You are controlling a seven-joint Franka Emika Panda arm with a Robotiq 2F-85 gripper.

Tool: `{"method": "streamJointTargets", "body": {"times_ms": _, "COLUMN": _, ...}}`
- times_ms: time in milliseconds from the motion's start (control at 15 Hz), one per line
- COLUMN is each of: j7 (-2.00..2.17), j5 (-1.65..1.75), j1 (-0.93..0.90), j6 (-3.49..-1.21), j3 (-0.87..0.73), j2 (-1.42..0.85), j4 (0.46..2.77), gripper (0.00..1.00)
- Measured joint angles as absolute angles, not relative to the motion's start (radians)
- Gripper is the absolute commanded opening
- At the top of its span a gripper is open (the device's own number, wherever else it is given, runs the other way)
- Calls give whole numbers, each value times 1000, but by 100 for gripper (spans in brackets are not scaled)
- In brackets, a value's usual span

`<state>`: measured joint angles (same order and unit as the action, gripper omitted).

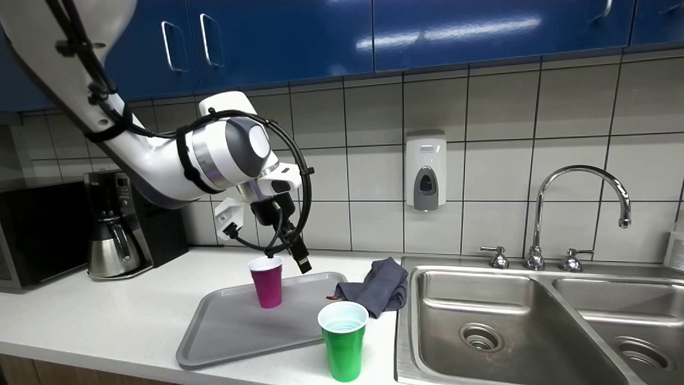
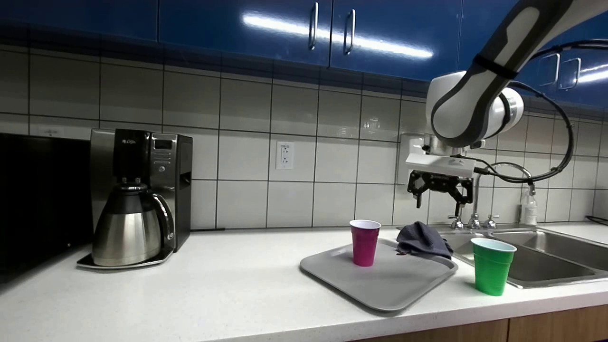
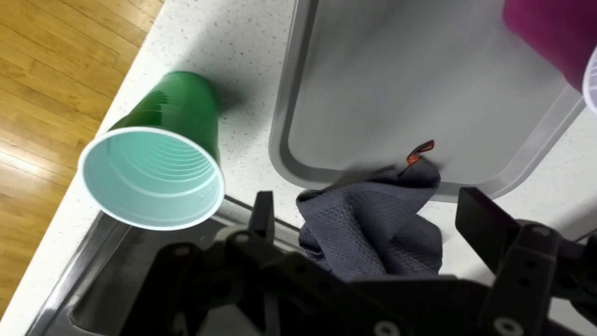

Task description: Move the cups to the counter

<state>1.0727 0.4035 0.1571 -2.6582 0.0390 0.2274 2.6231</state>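
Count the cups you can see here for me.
2: the magenta cup stands on the grey tray, and the green cup stands on the counter beside that tray. Any inside the closed blue cabinets would be hidden.

In an exterior view, toward nine o'clock, the coffee maker [image 2: 164, 175] carries, at its twelve o'clock, a logo [image 2: 128, 141] which seems to read "Mr. Coffee". The wall outlet [image 2: 285, 156] there, and in the wrist view the red tag [image 3: 414, 157] at the cloth's [image 3: 373, 224] one o'clock, are marked too unclearly for reading.
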Motion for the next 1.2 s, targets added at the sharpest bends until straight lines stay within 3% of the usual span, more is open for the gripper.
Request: {"method": "streamJointTargets", "body": {"times_ms": 1200, "j7": 853, "j5": 245, "j1": 14, "j6": -2661, "j3": 47, "j2": -20, "j4": 2417, "gripper": 100}}
